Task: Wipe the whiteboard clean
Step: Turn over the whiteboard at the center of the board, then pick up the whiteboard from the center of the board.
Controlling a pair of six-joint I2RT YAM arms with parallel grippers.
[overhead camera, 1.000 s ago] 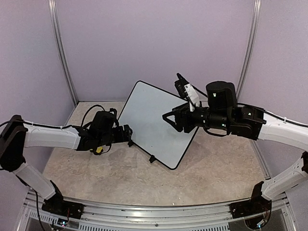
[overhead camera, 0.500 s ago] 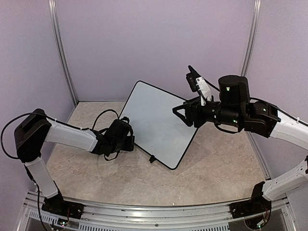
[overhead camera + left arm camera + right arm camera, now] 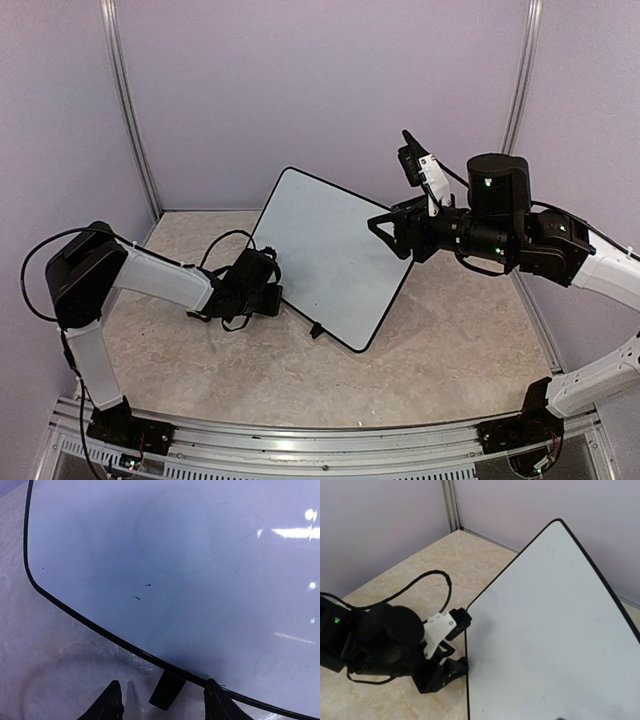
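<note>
The whiteboard [image 3: 330,255] lies tilted on the beige table, white with a thin black frame. In the left wrist view its surface [image 3: 190,570] looks wiped, with only two tiny dark specks. My left gripper [image 3: 274,297] sits low at the board's near-left edge. Its jaws [image 3: 163,696] stand apart around a small black foot [image 3: 167,690] of the board without touching it. My right gripper [image 3: 376,223] hovers above the board's right edge, seen side-on, and its fingers do not show in the right wrist view. That view shows the board [image 3: 550,625] and the left gripper [image 3: 451,666].
Purple walls and metal posts [image 3: 128,110] close in the back and sides. A black cable [image 3: 213,243] loops from the left arm over the table. Another board foot [image 3: 316,330] sticks out at the near edge.
My left arm has reached right to the board's edge, and its jaws have narrowed. My right arm has lifted and drawn back to the right, off the board's middle.
</note>
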